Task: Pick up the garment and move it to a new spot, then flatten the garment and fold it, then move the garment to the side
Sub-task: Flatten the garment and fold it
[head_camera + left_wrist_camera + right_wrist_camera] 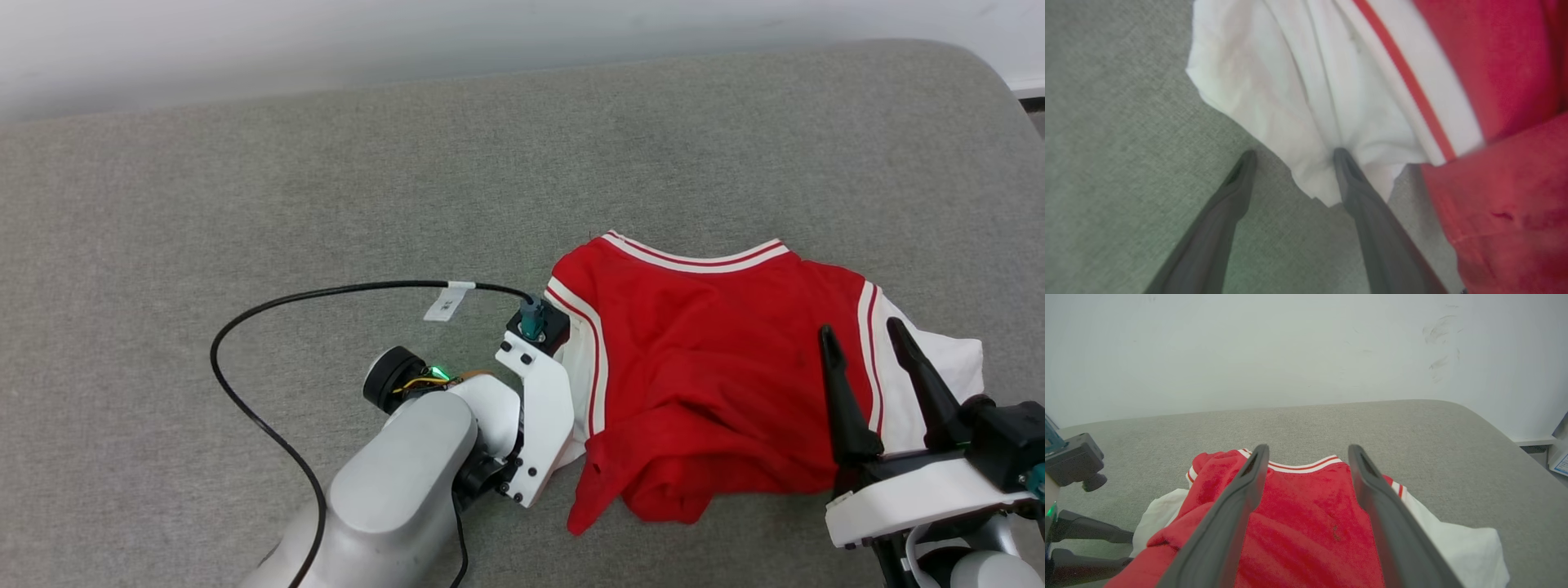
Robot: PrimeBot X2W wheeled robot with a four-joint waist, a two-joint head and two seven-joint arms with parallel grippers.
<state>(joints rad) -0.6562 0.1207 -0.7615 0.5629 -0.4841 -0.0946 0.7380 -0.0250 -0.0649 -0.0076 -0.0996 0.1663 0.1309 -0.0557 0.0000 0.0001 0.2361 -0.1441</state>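
Lying rumpled right of centre on the grey counter (245,163): the red jersey T-shirt (702,359).
At the white sleeve (1290,81) nearer it, the left hand (1295,155) is spread open, one fingertip on the sleeve's edge, the other over bare counter. Its striped collar (694,260) faces the far edge; red-and-white trim borders both white sleeves; the near hem is bunched. Over its right side the right hand (860,327) hovers, fingers apart.

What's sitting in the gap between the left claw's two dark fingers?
In the left wrist view, the open fingers of the left gripper frame mostly bare grey fabric surface, with a white sleeve edge of the garment dipping in beside one fingertip.
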